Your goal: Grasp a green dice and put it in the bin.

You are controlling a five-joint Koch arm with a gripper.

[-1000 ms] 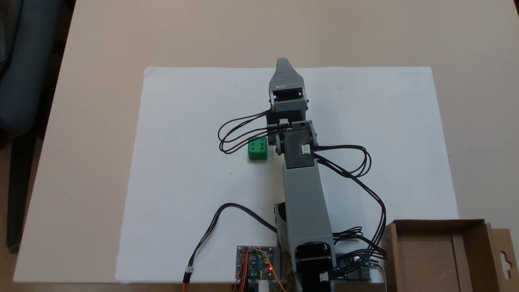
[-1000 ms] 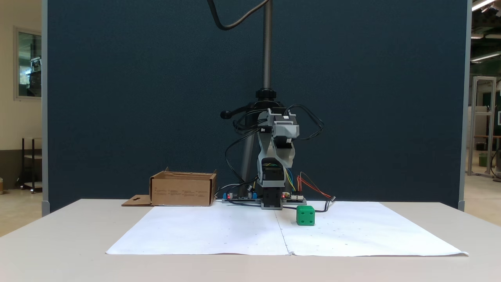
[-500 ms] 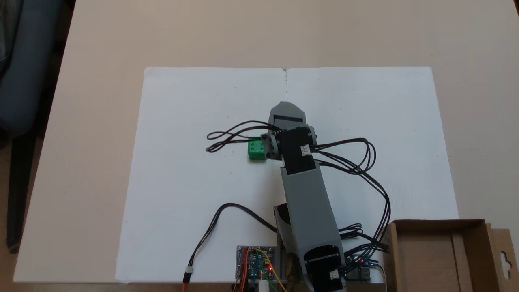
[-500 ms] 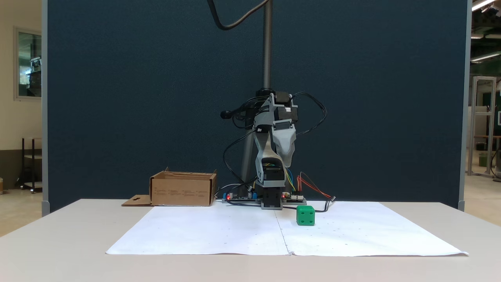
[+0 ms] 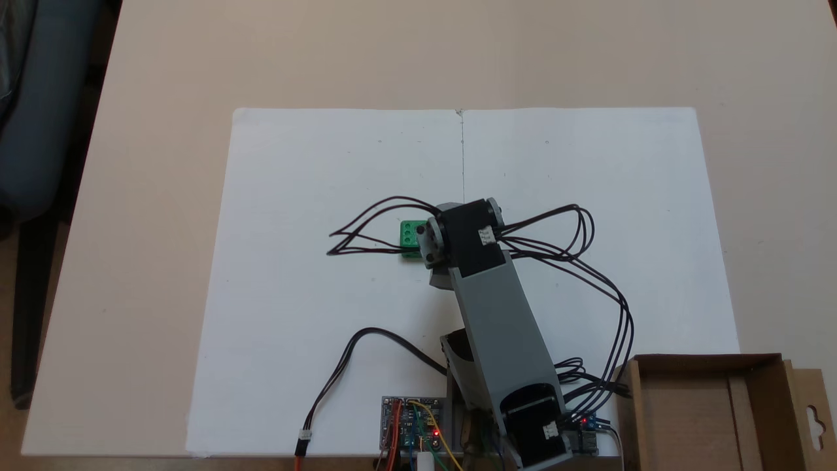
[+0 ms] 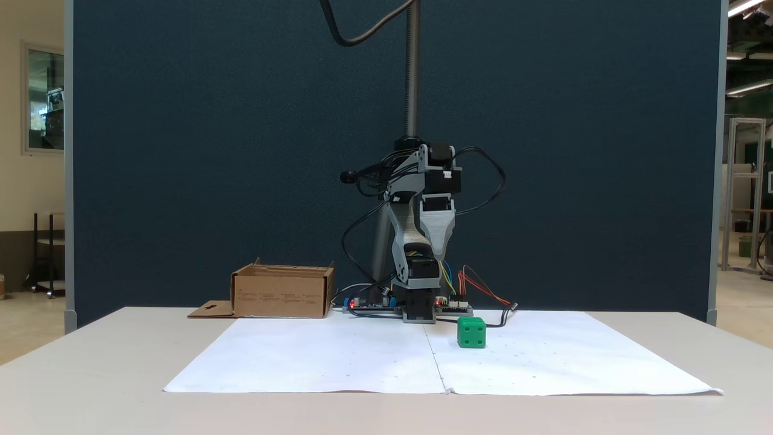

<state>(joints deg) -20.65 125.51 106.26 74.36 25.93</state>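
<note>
Pointing down, the gripper (image 6: 436, 251) had swung back toward the green dice (image 6: 471, 333), jaw slightly open. The dice sat ungrasped mid-bench, bin (image 5: 709, 412) at the corner.

dice (image 6: 471, 332): glossy green plastic | bin (image 6: 282, 294): matt corrugated cardboard | sheet (image 5: 314, 196): white paper

One green dice (image 6: 471, 333) sits on the paper, below the pincer (image 6: 436, 251) and a little to its right in a fixed view. One cardboard bin (image 6: 282, 292) stands well to the pincer's left there. One white paper sheet (image 5: 294, 229) covers one worktop (image 5: 163, 98). One arm (image 5: 497, 307) carries one pincer.
</note>
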